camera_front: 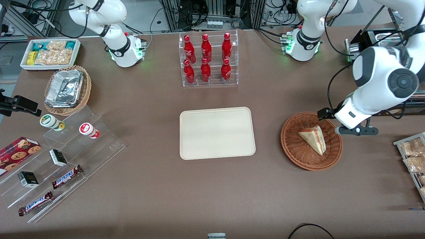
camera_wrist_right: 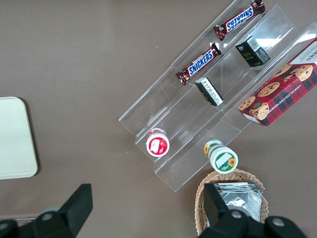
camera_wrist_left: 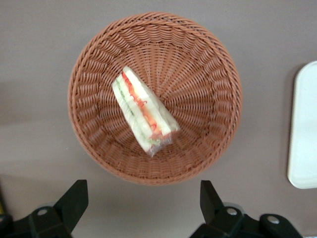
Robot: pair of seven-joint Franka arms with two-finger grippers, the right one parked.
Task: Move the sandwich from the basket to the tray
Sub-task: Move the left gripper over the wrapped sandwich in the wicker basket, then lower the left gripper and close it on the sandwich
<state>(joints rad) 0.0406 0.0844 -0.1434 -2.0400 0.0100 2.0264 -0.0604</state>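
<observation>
I see my left gripper (camera_wrist_left: 141, 201) spread wide and empty, hovering just off the basket (camera_wrist_left: 94, 64) rim, and the sandwich (camera_wrist_left: 143, 116) lies inside the basket with its long axis diagonal to my fingers, so I must rotate first.

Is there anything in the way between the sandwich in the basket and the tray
Nothing visible. The sandwich lies alone in the basket, bare table separates it from the empty tray, and the open gripper hovers above the basket's rim.
</observation>
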